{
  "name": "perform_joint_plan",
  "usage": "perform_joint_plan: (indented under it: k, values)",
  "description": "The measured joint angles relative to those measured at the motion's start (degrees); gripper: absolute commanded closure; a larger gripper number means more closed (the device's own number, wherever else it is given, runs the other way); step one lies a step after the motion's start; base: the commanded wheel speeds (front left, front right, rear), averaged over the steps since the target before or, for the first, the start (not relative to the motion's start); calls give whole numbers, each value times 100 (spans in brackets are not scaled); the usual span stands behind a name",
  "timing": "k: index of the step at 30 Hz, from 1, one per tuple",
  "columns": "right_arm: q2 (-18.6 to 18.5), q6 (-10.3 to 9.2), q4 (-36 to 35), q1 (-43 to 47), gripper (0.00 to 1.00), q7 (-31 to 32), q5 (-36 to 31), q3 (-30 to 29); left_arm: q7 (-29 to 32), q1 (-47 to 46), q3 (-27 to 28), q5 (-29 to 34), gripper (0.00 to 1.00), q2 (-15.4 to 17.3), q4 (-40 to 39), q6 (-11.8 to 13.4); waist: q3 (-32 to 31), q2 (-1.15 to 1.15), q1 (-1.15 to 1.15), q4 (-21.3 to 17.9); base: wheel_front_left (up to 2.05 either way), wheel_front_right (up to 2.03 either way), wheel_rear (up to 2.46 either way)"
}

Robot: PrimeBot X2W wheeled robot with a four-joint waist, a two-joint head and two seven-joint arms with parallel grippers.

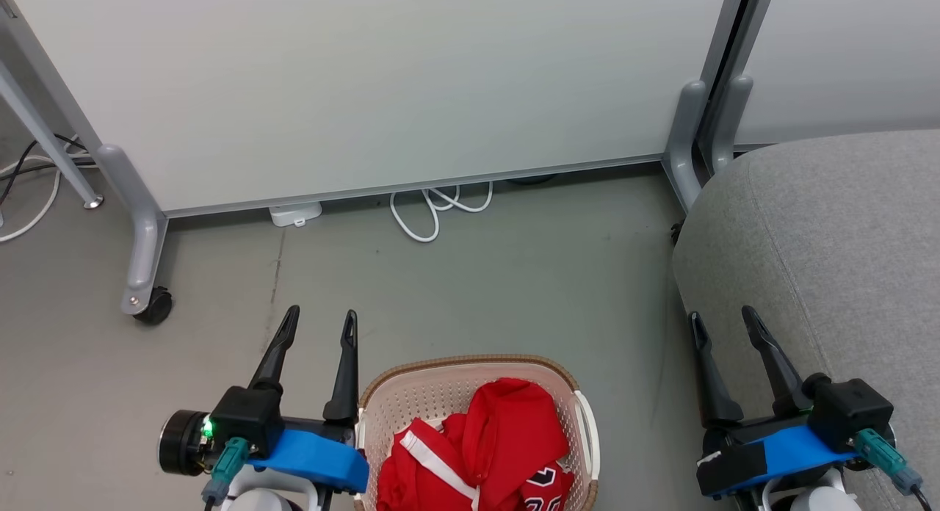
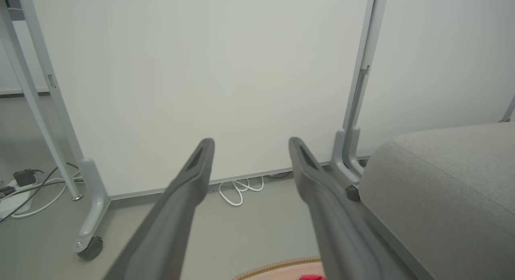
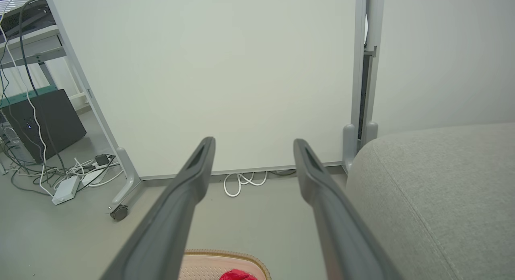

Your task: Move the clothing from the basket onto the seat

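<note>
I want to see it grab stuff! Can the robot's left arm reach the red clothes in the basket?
Probably yes. The left gripper is open and empty beside the basket, and the red clothes lie heaped inside with nothing over them. It would need to swing inward and dip down.

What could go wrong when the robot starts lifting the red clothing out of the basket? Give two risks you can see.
One: the clothing lies heaped and overlapping in the basket, so one pinch may drag a second garment onto the floor. Two: the open left gripper sits beside the basket's rim; swinging inward might shove the basket.
</note>
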Motion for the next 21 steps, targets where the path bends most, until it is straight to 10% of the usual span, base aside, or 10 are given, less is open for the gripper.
perform_joint_plan:
  k: [21]
  values:
    - [-4, 0, -190, -675, 0, -1, 94, 27, -7, -2043, -1524, 445, 0, 580, 1650, -213, 1232, 0, 0, -395, 0, 0, 0]
